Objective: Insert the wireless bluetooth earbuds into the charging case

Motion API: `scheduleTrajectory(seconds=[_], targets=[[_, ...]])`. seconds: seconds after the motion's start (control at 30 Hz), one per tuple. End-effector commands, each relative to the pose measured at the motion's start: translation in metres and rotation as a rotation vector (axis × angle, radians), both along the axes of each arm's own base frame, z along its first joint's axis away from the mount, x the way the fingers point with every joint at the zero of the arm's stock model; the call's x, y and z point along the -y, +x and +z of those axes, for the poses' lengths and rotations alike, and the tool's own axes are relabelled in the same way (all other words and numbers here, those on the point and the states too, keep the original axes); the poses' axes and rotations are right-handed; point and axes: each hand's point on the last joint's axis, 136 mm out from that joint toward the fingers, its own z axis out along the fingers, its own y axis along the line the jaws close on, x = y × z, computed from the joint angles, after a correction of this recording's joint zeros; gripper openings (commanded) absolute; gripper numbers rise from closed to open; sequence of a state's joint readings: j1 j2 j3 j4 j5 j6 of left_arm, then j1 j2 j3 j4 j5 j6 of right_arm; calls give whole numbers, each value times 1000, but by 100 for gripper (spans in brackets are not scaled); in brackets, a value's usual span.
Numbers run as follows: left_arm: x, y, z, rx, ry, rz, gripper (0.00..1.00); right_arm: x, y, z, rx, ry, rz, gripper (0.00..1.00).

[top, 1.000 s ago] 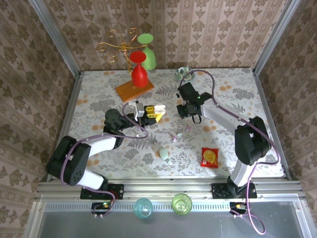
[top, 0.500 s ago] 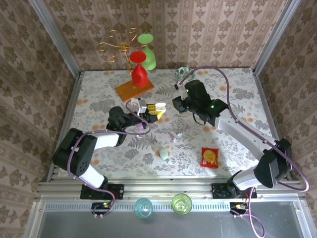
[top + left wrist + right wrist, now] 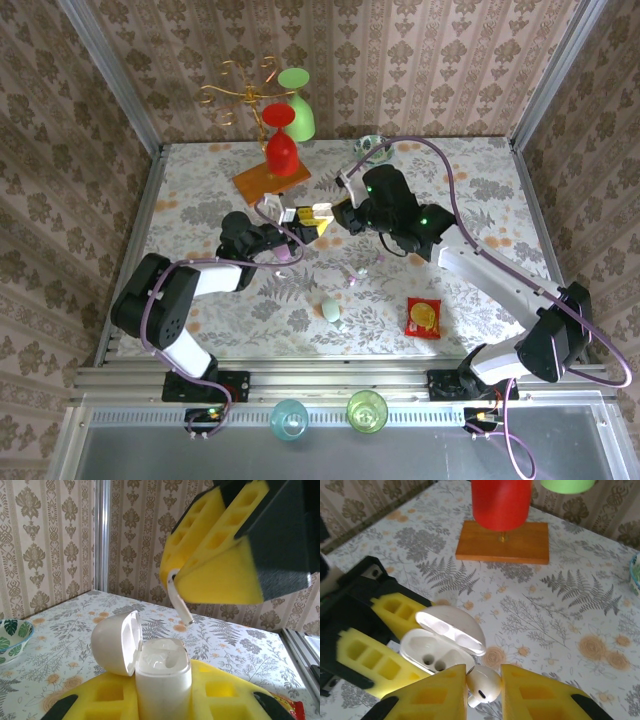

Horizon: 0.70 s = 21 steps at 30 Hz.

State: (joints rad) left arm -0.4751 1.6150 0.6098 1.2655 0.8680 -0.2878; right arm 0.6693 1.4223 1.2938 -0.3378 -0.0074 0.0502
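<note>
Right end effector: pinching white earbud above open charging case clamped by left end effector; sockets empty, insertion pending.

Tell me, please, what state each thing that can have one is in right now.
charging case: lid open, both wells empty, held off the table
earbud: pinched close to the open case, not yet in
left gripper: shut on the charging case
right gripper: shut on the earbud
loose earbuds: lying on the table
snack packet: lying flat on the table
</note>
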Motion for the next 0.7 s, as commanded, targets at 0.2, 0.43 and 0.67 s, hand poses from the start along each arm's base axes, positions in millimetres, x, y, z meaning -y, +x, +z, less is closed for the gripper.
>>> scheduleTrajectory(seconds=[0.2,0.43,0.67], targets=[[3,-3,14,30,-24,-38,0,-25,5,25,63,41,71,21],[4,-3,19,21,-34,-41,0,-31,7,14,51,17,86,21],[3,-2,19,6,-39,-34,0,-30,10,1,41,-7,74,21]])
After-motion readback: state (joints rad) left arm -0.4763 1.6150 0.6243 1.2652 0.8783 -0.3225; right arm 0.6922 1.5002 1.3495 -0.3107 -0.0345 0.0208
